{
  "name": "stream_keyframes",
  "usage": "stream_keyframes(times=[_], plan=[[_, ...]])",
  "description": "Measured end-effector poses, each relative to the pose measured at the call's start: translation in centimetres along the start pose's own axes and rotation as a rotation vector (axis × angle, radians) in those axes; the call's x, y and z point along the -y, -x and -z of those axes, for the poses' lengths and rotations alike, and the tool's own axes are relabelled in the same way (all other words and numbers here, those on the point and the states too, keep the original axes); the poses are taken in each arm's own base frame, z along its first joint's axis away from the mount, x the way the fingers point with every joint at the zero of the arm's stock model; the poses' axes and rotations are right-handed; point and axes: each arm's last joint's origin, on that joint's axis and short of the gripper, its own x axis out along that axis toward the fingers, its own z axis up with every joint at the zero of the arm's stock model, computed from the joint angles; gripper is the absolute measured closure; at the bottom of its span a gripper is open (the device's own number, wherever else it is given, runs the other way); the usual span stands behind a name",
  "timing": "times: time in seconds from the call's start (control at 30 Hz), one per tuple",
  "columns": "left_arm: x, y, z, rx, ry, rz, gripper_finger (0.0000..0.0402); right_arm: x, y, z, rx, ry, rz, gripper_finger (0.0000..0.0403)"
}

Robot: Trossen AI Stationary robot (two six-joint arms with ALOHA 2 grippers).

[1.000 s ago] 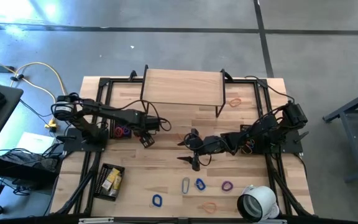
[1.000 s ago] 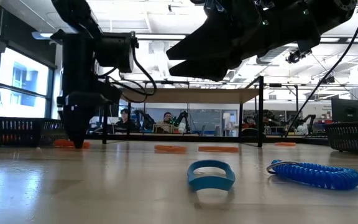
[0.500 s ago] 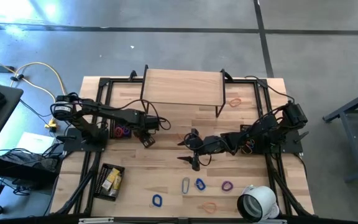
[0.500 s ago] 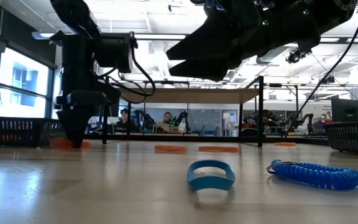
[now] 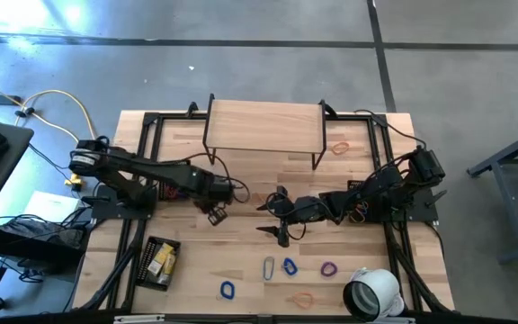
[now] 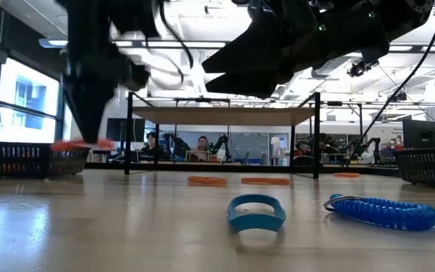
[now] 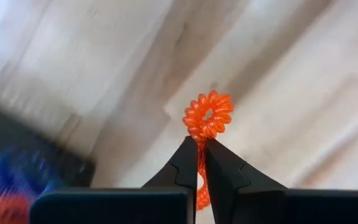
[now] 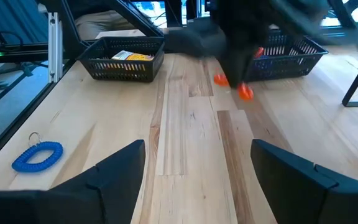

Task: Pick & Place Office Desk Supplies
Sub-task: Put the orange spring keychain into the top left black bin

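My left gripper points down over the table's middle left, shut on a coiled orange band held above the wood. My right gripper waits open near the table's centre, almost level, with nothing between its fingers. Near the front edge lie two blue loops, a purple loop, a silver oval clip and an orange band. Yellow packets lie in a black basket at the front left. My left gripper pinches the orange band between its two fingertips, coming from above and pointing down. A round coiled part sticks out past the tips, and another stretch runs back between the fingers. The band hangs clear of the table.
A wooden riser on black legs stands at the far middle, with an orange band beside it. Black mesh baskets sit at the left, front left and right. A white open container lies on its side at the front right.
My left gripper has shut on the orange band that lay on the table, then risen and moved a little toward the near edge. The band has come up with it and now hangs clear of the wood. My right arm has kept still.
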Motion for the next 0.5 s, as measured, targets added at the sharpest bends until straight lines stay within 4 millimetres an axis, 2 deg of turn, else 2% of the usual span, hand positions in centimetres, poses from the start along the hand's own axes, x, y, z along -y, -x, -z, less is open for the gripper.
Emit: stream_keyframes(times=[0.1, 0.23, 0.37, 0.5], plan=[[0.7, 3.0, 0.8, 0.01, 0.002, -0.01, 0.0394, 0.0, 0.0, 0.0, 0.0, 0.0, 0.0, 0.0121], [0.0, 6.2, 2.4, -0.002, -0.03, -0.019, 0.0394, 0.0, 0.0, 0.0, 0.0, -0.002, 0.0, 0.0121], [-2.5, 8.7, 3.5, 0.023, 0.043, -0.036, 0.0394, 0.0, 0.0, 0.0, 0.0, -0.003, 0.0, 0.0121], [-5.8, 10.3, 3.8, 0.085, 0.222, -0.079, 0.0394, 0.0, 0.0, 0.0, 0.0, -0.003, 0.0, 0.0121]])
